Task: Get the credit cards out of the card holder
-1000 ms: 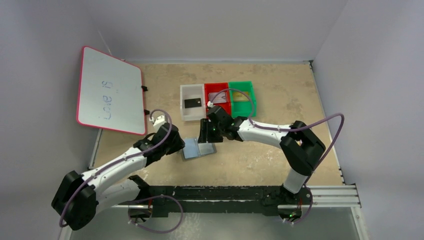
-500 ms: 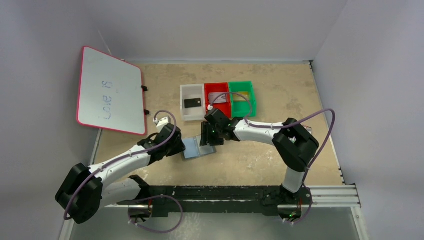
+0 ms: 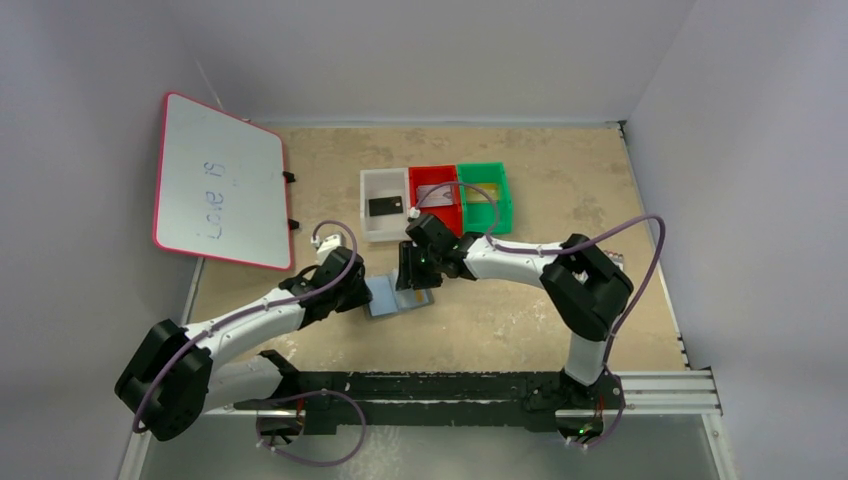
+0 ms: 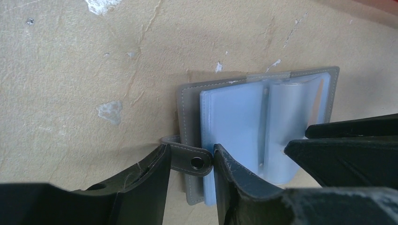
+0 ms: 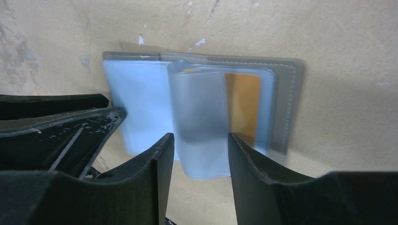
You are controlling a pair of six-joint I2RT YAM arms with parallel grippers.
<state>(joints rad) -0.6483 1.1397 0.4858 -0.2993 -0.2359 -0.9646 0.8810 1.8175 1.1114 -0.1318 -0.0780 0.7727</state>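
Near the middle of the beige table [image 3: 560, 190], just in front of three small trays, the small grey bifold card holder [image 3: 398, 300] lies open and flat with its shiny bluish pockets facing up. A gold-yellow credit card [image 5: 241, 98] sits inside a pocket on one half and shows through the plastic. One translucent pocket leaf [image 5: 199, 108] curls up off the others. The right gripper [image 5: 201, 137] is over the holder's middle, jaws part-way apart with that leaf in the gap between them; whether they press it cannot be told. The left gripper [image 4: 190, 150] is at the holder's left edge, jaws narrow, one on either side of the grey snap strap [image 4: 190, 161], and whether they pinch the strap cannot be told either. Beyond the holder, side by side, stand a white plastic tray [image 3: 375, 185] with a black credit card [image 3: 385, 207] lying in it, a red tray [image 3: 413, 200] with a silvery-grey card [image 3: 432, 192] in it, and a green tray [image 3: 505, 190]. At the far left a pink-framed whiteboard [image 3: 220, 180] with handwriting sits tilted.
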